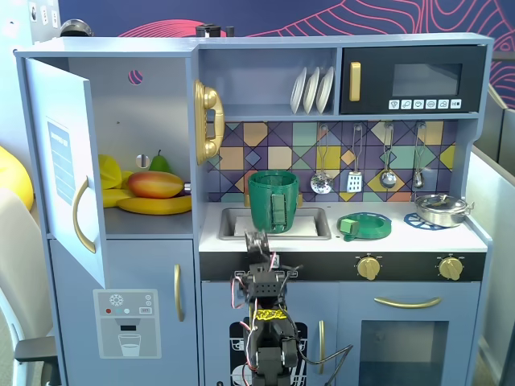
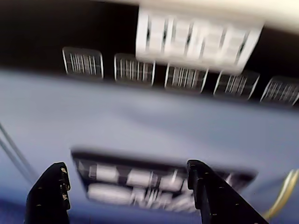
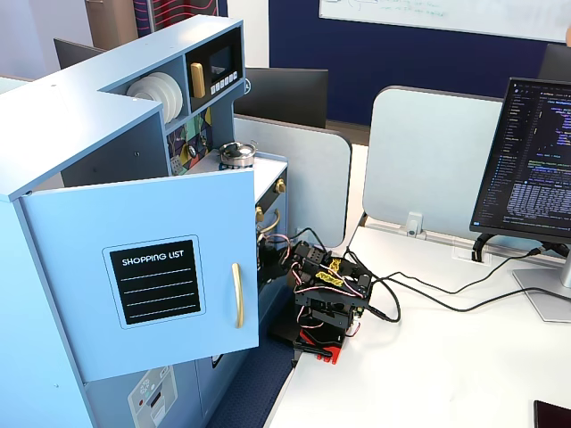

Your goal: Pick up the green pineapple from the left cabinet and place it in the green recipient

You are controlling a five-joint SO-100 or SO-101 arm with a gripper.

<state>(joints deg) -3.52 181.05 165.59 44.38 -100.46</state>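
Observation:
The left cabinet (image 1: 145, 153) stands with its door (image 1: 68, 161) swung open; the door shows a shopping-list label in the other fixed view (image 3: 156, 281). Inside lie bananas (image 1: 153, 206), a red-orange mango (image 1: 155, 184) and a green stemmed pear (image 1: 160, 162) behind it. The green pineapple is not visible. The green recipient (image 1: 273, 199) stands upright in the sink. My gripper (image 1: 257, 240) points up at the counter's front edge, just below the sink. In the blurred wrist view my gripper (image 2: 126, 164) is wide open and empty.
A flat green-and-blue dish (image 1: 364, 225) and a silver pot (image 1: 441, 209) sit on the counter to the right. A yellow phone (image 1: 207, 121) hangs beside the cabinet. Microwave (image 1: 414, 79) and plates (image 1: 312, 88) are above. A monitor (image 3: 535, 160) stands on the desk.

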